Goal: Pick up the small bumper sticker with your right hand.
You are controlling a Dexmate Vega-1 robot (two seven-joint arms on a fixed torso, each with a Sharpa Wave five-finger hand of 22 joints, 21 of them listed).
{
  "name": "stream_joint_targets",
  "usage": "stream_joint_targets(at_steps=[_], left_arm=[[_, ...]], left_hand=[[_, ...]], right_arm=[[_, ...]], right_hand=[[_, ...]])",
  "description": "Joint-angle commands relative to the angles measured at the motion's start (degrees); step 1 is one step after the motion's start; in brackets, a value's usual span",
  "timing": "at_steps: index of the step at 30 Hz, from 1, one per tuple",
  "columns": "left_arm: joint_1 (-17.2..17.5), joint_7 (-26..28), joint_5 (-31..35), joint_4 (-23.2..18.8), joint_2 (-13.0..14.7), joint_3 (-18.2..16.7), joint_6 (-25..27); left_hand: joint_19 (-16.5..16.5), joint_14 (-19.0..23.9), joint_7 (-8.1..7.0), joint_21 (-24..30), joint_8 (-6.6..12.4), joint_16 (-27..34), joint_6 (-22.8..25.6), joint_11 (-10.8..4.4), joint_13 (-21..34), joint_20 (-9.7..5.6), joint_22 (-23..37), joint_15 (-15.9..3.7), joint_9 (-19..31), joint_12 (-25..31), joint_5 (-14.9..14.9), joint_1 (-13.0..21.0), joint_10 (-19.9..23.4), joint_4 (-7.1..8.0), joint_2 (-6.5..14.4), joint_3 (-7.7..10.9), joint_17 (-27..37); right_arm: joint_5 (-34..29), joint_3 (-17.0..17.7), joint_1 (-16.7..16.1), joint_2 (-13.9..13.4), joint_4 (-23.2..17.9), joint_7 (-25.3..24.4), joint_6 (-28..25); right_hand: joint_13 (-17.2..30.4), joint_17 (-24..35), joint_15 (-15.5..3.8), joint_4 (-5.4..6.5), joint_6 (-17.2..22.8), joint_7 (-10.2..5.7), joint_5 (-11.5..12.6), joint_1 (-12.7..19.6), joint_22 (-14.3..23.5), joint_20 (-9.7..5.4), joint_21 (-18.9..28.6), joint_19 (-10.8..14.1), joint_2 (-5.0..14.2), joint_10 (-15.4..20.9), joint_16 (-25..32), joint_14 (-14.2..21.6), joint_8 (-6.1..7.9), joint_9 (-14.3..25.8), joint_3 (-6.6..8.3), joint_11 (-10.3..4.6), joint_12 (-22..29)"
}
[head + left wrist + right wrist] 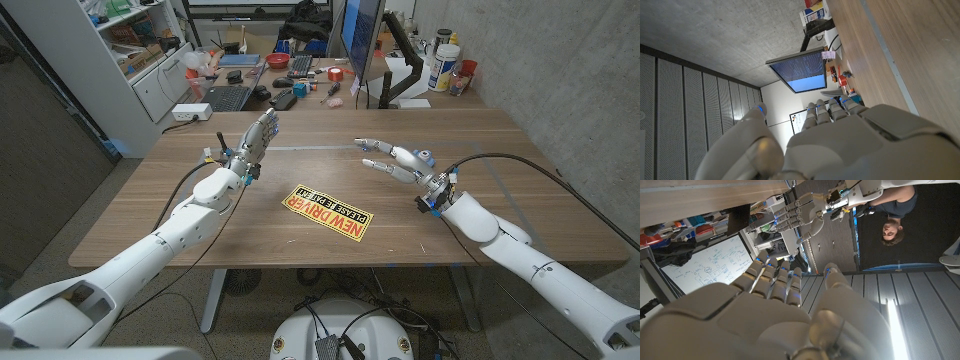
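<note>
Left hand (253, 143) hangs above the tabletop (520, 200), fingers spread and holding nothing. Between my two hands the small bumper sticker (327, 212) lies flat on the wood. My right hand (392, 158) hovers beyond it, fingers wide apart, empty.

The bumper sticker (326, 213) is yellow with red and black lettering, the surface (520, 190) brown woodgrain, and both hands white and grey.
</note>
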Motion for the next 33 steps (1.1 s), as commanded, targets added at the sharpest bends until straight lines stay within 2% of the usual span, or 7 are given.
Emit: stream_joint_targets(at_steps=[1,15,33], left_arm=[[-0.45,-0.83,-0.36,0.48,0.18,0.25,-0.47],[-0.96,-1.05,-0.43,-0.11,0.57,0.48,-0.64],[-1.92,-1.14,-0.38,-0.21,0.56,1.2,-0.45]], left_hand=[[-0.02,0.04,0.06,-0.18,0.23,0.13,0.28,0.08,0.02,-1.69,0.14,0.28,0.17,0.2,0.19,0.1,0.14,0.04,0.6,-0.28,0.01],[0.02,-0.03,0.1,-0.47,0.16,0.1,0.31,0.06,0.0,-1.6,0.15,0.24,0.18,0.2,0.18,0.09,0.15,0.02,0.68,-0.42,0.02],[0.08,-0.12,0.1,-0.86,0.11,0.07,0.42,-0.06,-0.01,-1.53,0.16,0.22,0.18,0.23,0.17,0.08,0.22,-0.01,0.79,-0.59,0.02]], right_arm=[[-7.04,0.08,0.92,-1.15,-1.7,-1.91,-1.45],[-17.84,-0.36,2.2,-1.23,-3.01,-6.47,-2.87],[-26.59,-1.34,2.94,-2.64,-5.46,-9.96,-4.59]], right_hand=[[0.13,0.04,0.46,-0.5,-0.7,-0.25,0.31,0.34,0.2,0.38,-0.3,0.15,-0.51,-0.42,-0.03,0.23,-0.25,0.01,0.21,-0.11,0.03],[0.16,0.03,0.4,-0.71,-1.38,-0.73,0.45,0.92,0.21,0.45,-0.75,0.29,-0.79,-0.87,-0.01,0.18,-0.25,0.01,0.39,-0.54,0.06],[0.18,0.03,0.34,-0.9,-2.02,-1.09,0.6,1.66,0.22,0.49,-1.31,0.41,-1.05,-1.59,-0.01,0.1,-0.2,0.0,0.64,-0.99,-0.01]])
